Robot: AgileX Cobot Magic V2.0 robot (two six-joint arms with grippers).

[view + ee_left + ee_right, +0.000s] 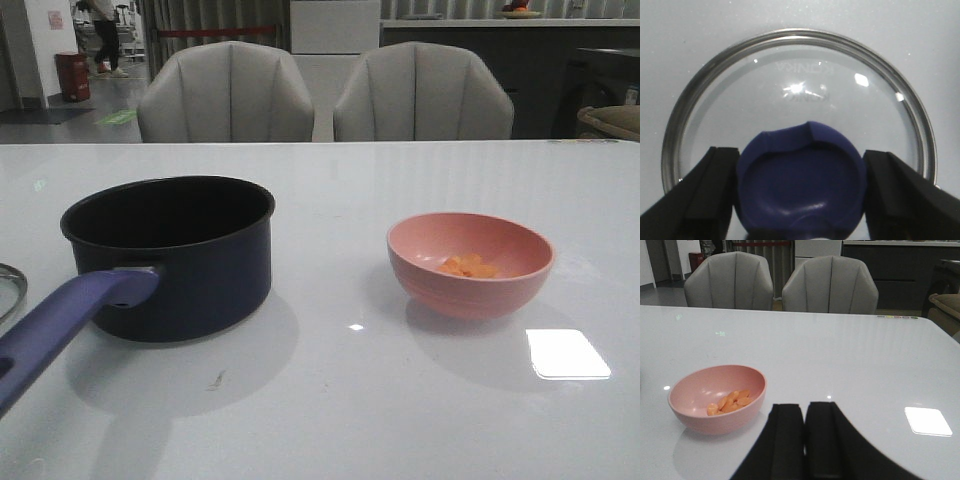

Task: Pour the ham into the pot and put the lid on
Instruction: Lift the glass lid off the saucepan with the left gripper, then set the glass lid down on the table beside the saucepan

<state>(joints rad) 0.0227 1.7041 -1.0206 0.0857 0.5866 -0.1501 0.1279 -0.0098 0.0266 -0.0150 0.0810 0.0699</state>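
One lid (pixel 800 100) under spread left gripper (pixel 800 200); right gripper (pixel 805 440) pressed together; one pot (pixel 180 260); ham (pixel 730 402), roughly eight pieces.

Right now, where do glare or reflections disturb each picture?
Front view: a bright rectangular glare patch on the table, right of the pink bowl. Right wrist view: the same patch beyond the shut right gripper. Left wrist view: small highlights and mirrored lettering on the lid; the left gripper looks dark.
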